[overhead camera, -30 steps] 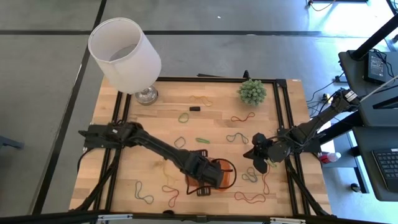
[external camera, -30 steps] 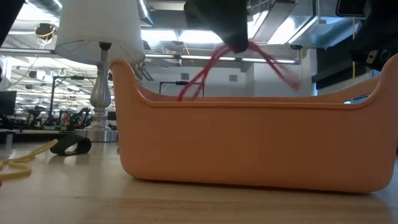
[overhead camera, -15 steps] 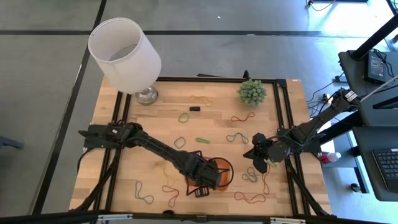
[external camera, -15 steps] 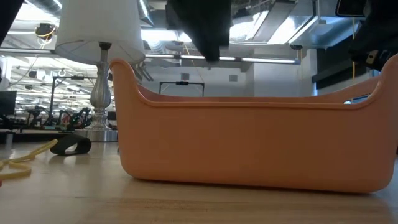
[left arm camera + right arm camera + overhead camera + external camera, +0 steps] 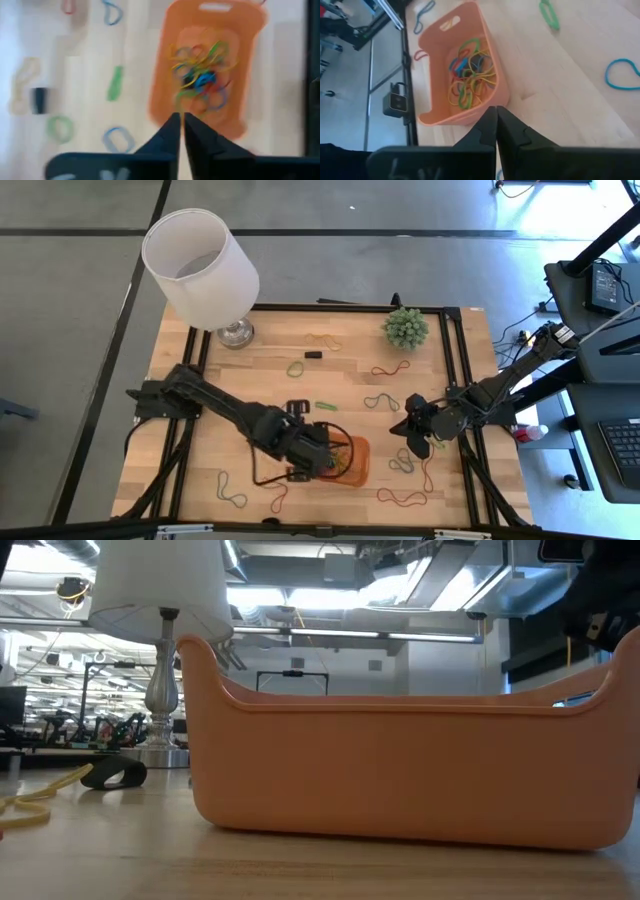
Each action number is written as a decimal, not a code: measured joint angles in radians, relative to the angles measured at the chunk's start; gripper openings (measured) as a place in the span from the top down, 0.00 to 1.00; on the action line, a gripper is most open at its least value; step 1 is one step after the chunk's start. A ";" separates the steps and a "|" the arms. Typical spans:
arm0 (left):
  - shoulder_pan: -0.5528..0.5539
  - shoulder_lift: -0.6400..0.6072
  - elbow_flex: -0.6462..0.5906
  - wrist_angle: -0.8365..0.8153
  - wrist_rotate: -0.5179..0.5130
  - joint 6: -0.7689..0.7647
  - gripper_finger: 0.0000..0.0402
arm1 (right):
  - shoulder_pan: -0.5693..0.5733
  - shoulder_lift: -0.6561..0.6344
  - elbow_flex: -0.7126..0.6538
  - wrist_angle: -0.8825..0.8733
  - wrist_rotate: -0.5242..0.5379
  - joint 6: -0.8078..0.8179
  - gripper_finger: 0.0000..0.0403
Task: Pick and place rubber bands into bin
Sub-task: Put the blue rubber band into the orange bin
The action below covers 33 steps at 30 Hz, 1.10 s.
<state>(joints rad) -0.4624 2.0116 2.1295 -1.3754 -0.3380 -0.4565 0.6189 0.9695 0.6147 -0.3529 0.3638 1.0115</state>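
Rubber bands [image 5: 470, 75] (thin floppy loops) tangle inside rounded orange bin [image 5: 432, 40].

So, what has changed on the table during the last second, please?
The left gripper let go of a red rubber band over the bin, then closed and drew back from above the bin toward the table's left side. The right gripper stayed shut, right of the bin. The bin and the loose bands did not move.
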 joint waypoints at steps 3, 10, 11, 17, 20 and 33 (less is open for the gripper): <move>-0.008 -0.057 -0.070 -0.051 -0.037 0.047 0.99 | 0.000 0.007 0.004 0.031 0.001 0.004 0.99; 0.026 -0.314 -0.475 0.116 0.022 0.111 1.00 | 0.023 0.175 0.172 -0.108 -0.001 0.103 1.00; 0.032 -0.367 -0.550 0.164 0.032 0.111 1.00 | 0.027 0.214 0.210 -0.156 -0.004 0.144 1.00; 0.061 -0.685 -0.970 0.421 0.080 0.066 1.00 | 0.047 0.440 0.413 -0.460 -0.207 0.481 1.00; 0.072 -0.826 -1.142 0.525 0.112 0.044 1.00 | 0.081 0.523 0.460 -0.565 -0.319 0.665 1.00; 0.079 -1.095 -1.453 0.654 0.222 -0.076 1.00 | 0.295 0.636 0.457 -0.590 -0.370 1.127 0.83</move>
<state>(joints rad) -0.3836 0.9169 0.6765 -0.7211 -0.1159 -0.5327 0.9140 1.6057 1.0721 -0.9432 -0.0063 2.1387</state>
